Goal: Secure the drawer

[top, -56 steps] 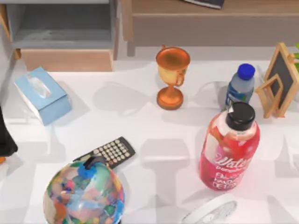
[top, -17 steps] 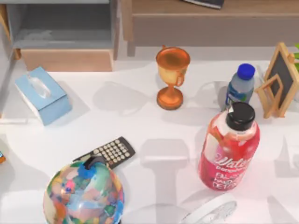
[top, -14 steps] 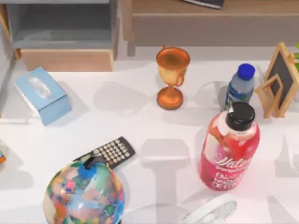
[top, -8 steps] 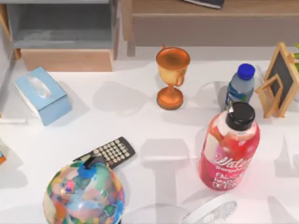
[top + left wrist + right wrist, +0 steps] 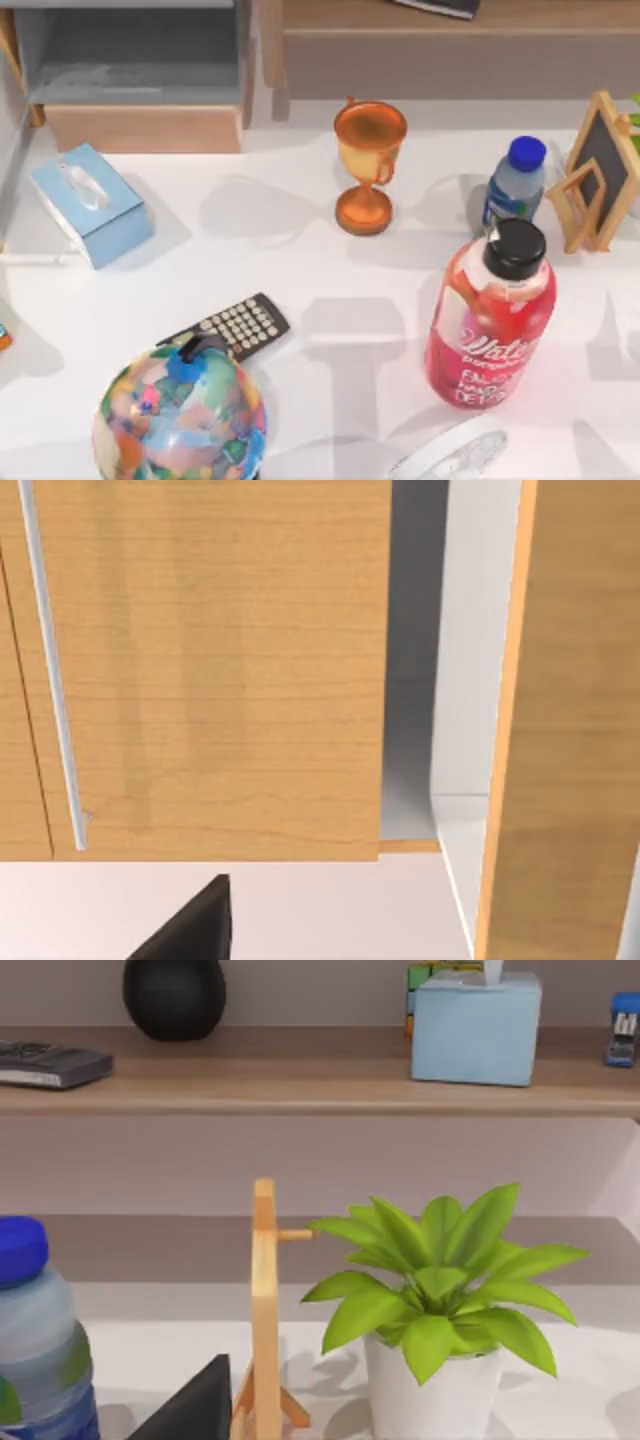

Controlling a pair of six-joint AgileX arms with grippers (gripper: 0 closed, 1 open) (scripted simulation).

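The drawer [image 5: 140,128] stands pulled out at the table's far left, its grey inside [image 5: 135,55] open to the top view behind the plain tan front. In the left wrist view, tan wooden panels [image 5: 210,670] rise close ahead with a grey gap [image 5: 410,680] between them; I cannot tell which panel belongs to the drawer. A dark part of my left gripper [image 5: 190,932] shows low in that view. A dark part of my right gripper [image 5: 190,1410] sits near the blue-capped water bottle [image 5: 35,1350], at the table's right.
A light blue tissue box [image 5: 90,205] lies just in front of the drawer. A copper trophy [image 5: 368,165], remote [image 5: 228,326], globe [image 5: 180,415], red bottle [image 5: 492,320], water bottle [image 5: 515,180] and chalkboard easel [image 5: 600,170] stand about. The brown shelf unit [image 5: 450,55] runs along the back, and a potted plant [image 5: 435,1300] stands at the right.
The dark part of my left arm, seen 3.4 s ago at the top view's left edge, has left that view. The shadows there have shifted. A white handle now shows there.
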